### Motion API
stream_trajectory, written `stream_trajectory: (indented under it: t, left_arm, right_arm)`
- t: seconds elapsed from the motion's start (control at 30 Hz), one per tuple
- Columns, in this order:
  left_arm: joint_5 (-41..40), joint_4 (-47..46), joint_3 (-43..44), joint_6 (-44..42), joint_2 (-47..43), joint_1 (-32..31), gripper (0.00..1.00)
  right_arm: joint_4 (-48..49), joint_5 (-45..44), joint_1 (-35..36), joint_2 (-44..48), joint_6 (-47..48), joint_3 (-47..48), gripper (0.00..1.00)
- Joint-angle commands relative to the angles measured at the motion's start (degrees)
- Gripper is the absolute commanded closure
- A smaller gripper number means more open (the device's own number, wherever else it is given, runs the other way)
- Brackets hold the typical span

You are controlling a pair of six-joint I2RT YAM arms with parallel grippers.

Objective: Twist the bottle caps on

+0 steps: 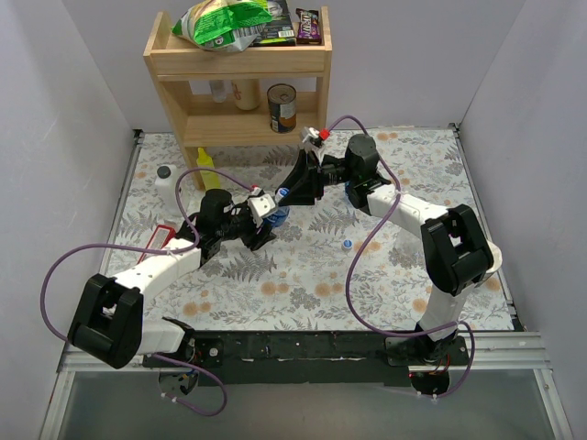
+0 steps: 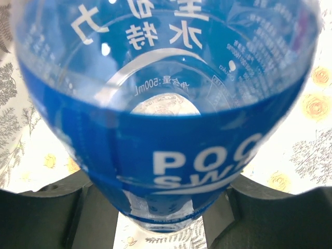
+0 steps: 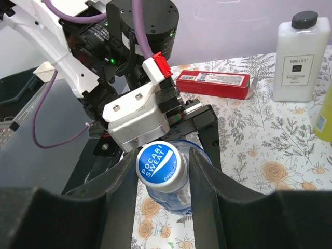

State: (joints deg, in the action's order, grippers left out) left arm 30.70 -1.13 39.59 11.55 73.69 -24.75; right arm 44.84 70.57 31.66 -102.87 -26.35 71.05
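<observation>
While my arms reach in over the floral table [image 1: 303, 284], the nearest of the task's things is a loose cap [image 1: 347, 244], blue, lying at about 4 o'clock from where my two tools meet. At 9 o'clock from it, near the table's left edge, lies a red box [image 1: 161, 236]. Farther in, my left gripper [image 1: 264, 218] is clenched on the bottle [image 1: 278, 205], a clear one with a blue label band. In the left wrist view its body fills the space between my two black fingers [image 2: 41, 218]. My right gripper [image 3: 160, 174] comes in from 2 o'clock and grasps the blue cap [image 3: 158, 165] sitting on that bottle's neck, one finger on each side. Beyond, at 10 o'clock, stand a white bottle [image 1: 165, 181] with a dark top and a yellow bottle [image 1: 204, 165]. Farthest back, at 12 o'clock, a wooden shelf [image 1: 238, 60] carries a can [image 1: 282, 108] and a snack bag [image 1: 229, 23].
</observation>
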Motion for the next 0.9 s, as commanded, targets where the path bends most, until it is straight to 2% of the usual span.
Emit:
stream_trajectory:
  t: [0.0, 0.07, 0.23, 0.27, 0.43, 0.47, 0.6, 0.63, 0.7, 0.73, 0.83, 0.87]
  left_arm:
    - [0.23, -10.21, 0.05, 7.41, -3.64, 1.80, 1.00]
    - [3.21, -10.30, 0.48, 11.20, -3.73, 2.08, 1.00]
    - [5.78, -9.16, 0.57, 12.09, -3.47, 2.08, 1.00]
    - [6.04, -8.64, 0.22, 11.74, -3.38, 2.08, 1.00]
    - [7.88, -8.19, -0.57, 12.53, -3.55, 2.08, 1.00]
    - [7.89, -8.36, -0.66, 12.97, -3.47, 2.08, 1.00]
    - [9.90, -5.65, -0.31, 11.32, -4.25, 2.08, 1.00]
    - [10.52, -4.86, -0.39, 10.60, -4.43, 2.08, 1.00]
    - [13.59, -1.88, -0.13, 8.50, -4.52, 2.08, 1.00]
    - [14.56, -0.21, 0.65, 5.96, -4.09, 2.08, 1.00]
    - [19.04, 7.52, 2.24, 0.08, -1.55, 2.08, 1.00]
    - [19.66, 11.02, 3.55, -1.43, -0.75, 2.08, 1.00]
  right_arm:
    - [-7.57, 0.54, 0.77, 1.70, -2.66, -1.52, 0.58]
    - [-7.75, -0.95, 0.86, 2.06, -2.22, -2.66, 0.55]
    - [-8.71, -2.01, 0.77, 3.20, -0.37, -3.02, 0.46]
    - [-9.15, -2.27, 0.77, 3.38, 0.24, -3.11, 0.40]
    - [-12.74, -2.10, 0.51, 4.78, 3.66, -3.02, 0.26]
    - [-14.85, -1.66, -0.01, 4.96, 4.80, -2.06, 0.11]
    - [-26.62, 1.24, -3.26, 6.98, 13.66, 1.18, 0.07]
    - [-35.09, 2.29, -4.05, 6.89, 19.35, 3.11, 0.07]
    - [-43.39, 3.35, -5.82, 6.02, 25.97, 9.50, 0.07]
    - [-51.18, 3.61, -6.17, 5.58, 33.31, 11.81, 0.07]
    - [-62.56, 2.65, -6.70, 3.47, 43.97, 21.89, 0.07]
    - [-69.55, 2.39, -6.44, 2.94, 50.28, 24.47, 0.06]
